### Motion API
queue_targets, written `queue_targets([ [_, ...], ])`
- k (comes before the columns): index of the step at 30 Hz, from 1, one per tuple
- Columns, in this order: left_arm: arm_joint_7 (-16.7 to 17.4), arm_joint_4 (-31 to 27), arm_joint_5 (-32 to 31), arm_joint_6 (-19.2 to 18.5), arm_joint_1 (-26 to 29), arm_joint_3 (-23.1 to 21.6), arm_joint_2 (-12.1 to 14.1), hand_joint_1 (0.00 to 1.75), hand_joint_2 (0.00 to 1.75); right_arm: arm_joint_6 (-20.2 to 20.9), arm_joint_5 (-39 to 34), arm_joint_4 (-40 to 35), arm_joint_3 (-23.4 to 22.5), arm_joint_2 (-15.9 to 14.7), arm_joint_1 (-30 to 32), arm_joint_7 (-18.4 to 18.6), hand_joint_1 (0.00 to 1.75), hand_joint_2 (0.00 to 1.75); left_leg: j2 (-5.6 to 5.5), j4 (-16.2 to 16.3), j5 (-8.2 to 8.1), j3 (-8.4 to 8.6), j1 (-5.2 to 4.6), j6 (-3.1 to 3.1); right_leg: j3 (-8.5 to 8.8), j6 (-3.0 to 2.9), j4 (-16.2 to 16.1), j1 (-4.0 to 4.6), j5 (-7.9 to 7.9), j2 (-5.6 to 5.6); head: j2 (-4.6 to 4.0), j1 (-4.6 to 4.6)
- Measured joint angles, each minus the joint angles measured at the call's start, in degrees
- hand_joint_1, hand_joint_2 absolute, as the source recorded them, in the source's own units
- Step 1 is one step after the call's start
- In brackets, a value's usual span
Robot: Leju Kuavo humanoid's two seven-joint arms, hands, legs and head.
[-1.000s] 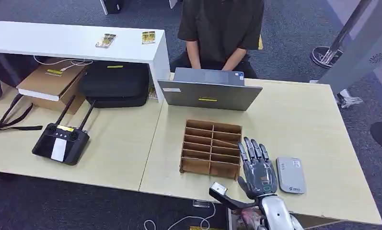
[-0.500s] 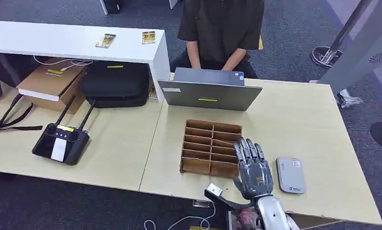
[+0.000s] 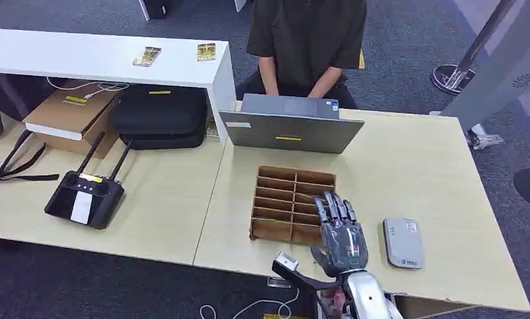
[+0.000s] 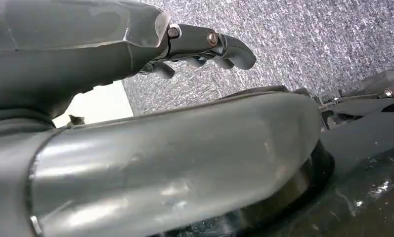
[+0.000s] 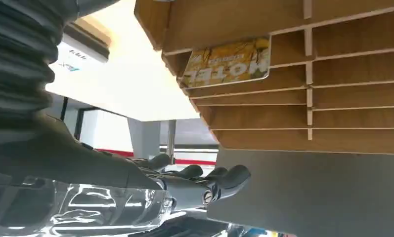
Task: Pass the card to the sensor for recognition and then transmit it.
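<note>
A: Where is the card point(image 5: 228, 61) right now?

B: It sits in a slot of the wooden organizer point(image 3: 292, 205), seen from the right wrist view as a yellow card marked "HOTEL". The right hand point(image 3: 340, 234) hovers over the near right corner of that organizer with its fingers point(image 3: 334, 208) spread and holding nothing. In the head view they cover the slots on that side.

A: And the left hand point(image 4: 199, 47)?

B: It hangs low over the carpet, fingers held open, with nothing in them that I can see.

A: What could go wrong from here?

B: The dividers are thin and close together, so I judge the fingers could land on a divider edge instead of the card, or push the light organizer along the surface point(image 3: 408, 173). The card stands up in its slot, its upper part sticking out to pinch, but it might slip or slide deeper.

A: Where is the sensor point(image 3: 403, 242)?

B: The grey flat device just beside the hand, on its right, is probably it. The way there looks free.

A: What else is around?

B: A laptop point(image 3: 290, 125) stands just behind the organizer, with a person point(image 3: 306, 40) seated at it; a reach too far forward could bump its lid. A black remote controller point(image 3: 84, 197) lies well apart on the left.
</note>
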Motion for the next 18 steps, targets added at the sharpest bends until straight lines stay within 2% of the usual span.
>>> queue_targets([
  [6,-0.3,0.0,0.0,-0.2,0.0,0.0,0.0,0.0,0.0,1.1,0.4,0.0,0.0,1.6,0.3,1.2,0.0,1.75,0.0,0.0,0.0,0.0,0.0,0.0,0.0,0.0,0.0,0.0,0.0,0.0,0.0,0.0],
  [18,-0.4,0.0,0.0,-0.7,0.0,0.0,-0.3,0.0,0.0,1.3,0.4,0.9,-0.1,4.2,0.3,1.4,0.0,1.75,0.0,0.0,0.0,0.0,0.0,0.0,0.0,0.0,0.0,0.0,0.0,0.0,0.0,0.0],
])
